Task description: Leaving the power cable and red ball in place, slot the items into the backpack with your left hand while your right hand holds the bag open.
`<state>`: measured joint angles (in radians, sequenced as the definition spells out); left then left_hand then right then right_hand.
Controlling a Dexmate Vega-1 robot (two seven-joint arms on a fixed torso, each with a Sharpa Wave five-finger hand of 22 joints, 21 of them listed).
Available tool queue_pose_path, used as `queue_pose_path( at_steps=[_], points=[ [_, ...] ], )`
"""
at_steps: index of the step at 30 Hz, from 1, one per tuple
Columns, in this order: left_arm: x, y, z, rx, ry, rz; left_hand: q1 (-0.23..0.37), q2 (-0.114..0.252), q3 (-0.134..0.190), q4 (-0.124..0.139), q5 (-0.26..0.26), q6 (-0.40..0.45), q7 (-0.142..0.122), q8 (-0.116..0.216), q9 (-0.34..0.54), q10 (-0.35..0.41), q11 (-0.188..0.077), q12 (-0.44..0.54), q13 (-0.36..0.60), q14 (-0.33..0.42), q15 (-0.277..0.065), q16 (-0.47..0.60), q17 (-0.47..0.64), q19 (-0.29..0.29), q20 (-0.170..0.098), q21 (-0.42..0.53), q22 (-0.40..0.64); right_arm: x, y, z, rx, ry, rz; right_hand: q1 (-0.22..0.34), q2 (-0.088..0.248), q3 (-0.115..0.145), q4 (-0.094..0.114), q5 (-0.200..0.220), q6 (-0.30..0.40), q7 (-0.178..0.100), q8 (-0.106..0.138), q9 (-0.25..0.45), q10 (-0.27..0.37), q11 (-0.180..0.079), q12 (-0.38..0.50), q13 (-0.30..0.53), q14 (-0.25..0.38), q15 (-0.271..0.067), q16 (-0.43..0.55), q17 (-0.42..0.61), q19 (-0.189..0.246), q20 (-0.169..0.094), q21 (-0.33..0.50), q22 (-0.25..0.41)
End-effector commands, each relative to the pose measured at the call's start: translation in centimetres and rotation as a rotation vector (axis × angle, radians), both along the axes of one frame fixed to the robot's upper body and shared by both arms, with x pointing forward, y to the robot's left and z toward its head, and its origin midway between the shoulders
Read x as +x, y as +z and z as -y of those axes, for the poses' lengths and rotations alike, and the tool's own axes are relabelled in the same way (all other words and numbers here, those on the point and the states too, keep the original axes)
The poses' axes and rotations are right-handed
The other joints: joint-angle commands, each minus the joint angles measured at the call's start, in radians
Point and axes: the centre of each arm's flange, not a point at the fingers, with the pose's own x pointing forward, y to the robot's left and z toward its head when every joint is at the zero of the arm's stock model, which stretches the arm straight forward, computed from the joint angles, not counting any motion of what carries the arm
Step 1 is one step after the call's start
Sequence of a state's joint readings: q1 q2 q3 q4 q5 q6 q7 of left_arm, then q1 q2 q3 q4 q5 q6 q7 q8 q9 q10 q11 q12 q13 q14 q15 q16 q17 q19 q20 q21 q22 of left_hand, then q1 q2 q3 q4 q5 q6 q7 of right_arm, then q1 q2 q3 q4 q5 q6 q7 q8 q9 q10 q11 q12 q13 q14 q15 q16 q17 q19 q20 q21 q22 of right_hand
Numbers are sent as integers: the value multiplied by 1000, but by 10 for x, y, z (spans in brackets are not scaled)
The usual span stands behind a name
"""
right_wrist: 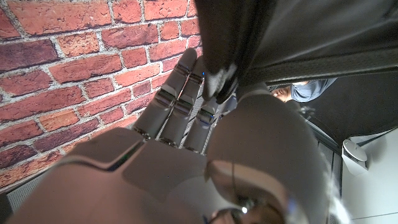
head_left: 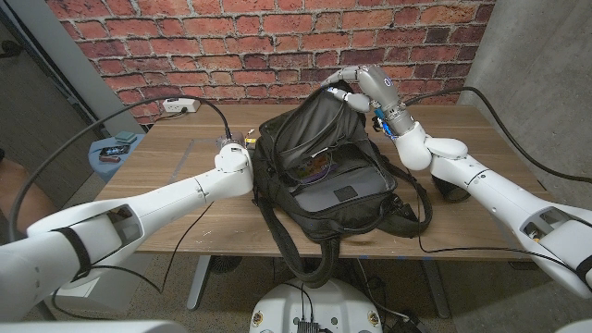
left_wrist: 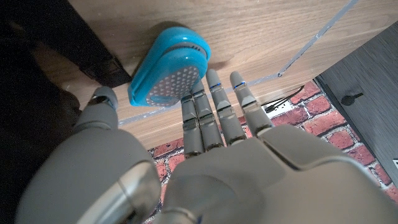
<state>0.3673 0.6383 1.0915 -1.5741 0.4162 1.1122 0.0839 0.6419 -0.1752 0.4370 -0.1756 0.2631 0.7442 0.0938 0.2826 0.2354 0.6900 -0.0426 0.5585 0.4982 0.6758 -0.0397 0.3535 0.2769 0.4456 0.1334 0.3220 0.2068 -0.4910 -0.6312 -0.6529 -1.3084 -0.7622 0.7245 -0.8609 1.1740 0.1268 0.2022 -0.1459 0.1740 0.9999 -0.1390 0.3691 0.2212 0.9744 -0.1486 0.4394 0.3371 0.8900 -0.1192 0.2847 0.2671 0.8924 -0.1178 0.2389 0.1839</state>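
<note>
Black fabric backpack point(head_left: 338, 176) sits mid-worktop, front flap up toward the far edge, main compartment unzipped and gaping toward the robot. Inside the opening a dark flat item with a coloured round patch shows; cannot tell what it is. Straps trail over the near edge of the wooden worktop point(head_left: 176, 208) and hang below it.

Right hand point(head_left: 350, 90) grips the top rim of the backpack at the far side, lifting the flap; the right wrist view shows the fingers point(right_wrist: 180, 93) folded over a fold of black fabric, brick wall behind.

Left hand point(left_wrist: 211, 118) is behind the left side of the backpack in the head view, mostly hidden by its own wrist. The left wrist view shows it holding nothing, fingers straight and slightly apart, tips just beside a bright blue rounded plastic object with a honeycomb-patterned face point(left_wrist: 169, 73) lying on the wood. Cannot tell whether the tips touch it. Black backpack fabric is close on the thumb side, leaving little room there.

Open wood lies left of the backpack. A thick black cable point(head_left: 120, 116) arcs across the far left corner past a white power strip point(head_left: 180, 106) to the left wrist. A small blue side table point(head_left: 116, 148) stands beyond the left edge.
</note>
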Motion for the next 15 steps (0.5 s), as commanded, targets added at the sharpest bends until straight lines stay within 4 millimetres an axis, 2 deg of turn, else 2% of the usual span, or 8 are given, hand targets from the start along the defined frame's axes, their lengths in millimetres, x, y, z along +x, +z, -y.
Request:
queue_pose_path(
  at_steps=[1, 15],
  points=[
    [-2, -4, 3, 15, 4, 40, 211, 189, -6, 2, 7, 31, 2, 10, 7, 30, -4, 19, 13, 27, -6, 18, 13, 22, -4, 12, 5, 0, -4, 2, 21, 10, -5, 4, 8, -5, 0, 4, 4, -1, 4, 4, 9, 0, -1, 4, 7, -122, -4, 5, 6, -78, 3, 2],
    [-9, 4, 3, 17, -1, 58, 222, 188, -15, 9, 13, 62, -5, 21, 14, 46, -7, 35, 30, 46, -16, 36, 28, 32, -12, 19, 5, -4, -3, 1, 22, 11, -6, 5, 8, -7, 0, 4, 6, -1, 3, 4, 8, -2, -3, 5, 9, -121, -7, 6, 5, -78, 2, 2]
  ],
)
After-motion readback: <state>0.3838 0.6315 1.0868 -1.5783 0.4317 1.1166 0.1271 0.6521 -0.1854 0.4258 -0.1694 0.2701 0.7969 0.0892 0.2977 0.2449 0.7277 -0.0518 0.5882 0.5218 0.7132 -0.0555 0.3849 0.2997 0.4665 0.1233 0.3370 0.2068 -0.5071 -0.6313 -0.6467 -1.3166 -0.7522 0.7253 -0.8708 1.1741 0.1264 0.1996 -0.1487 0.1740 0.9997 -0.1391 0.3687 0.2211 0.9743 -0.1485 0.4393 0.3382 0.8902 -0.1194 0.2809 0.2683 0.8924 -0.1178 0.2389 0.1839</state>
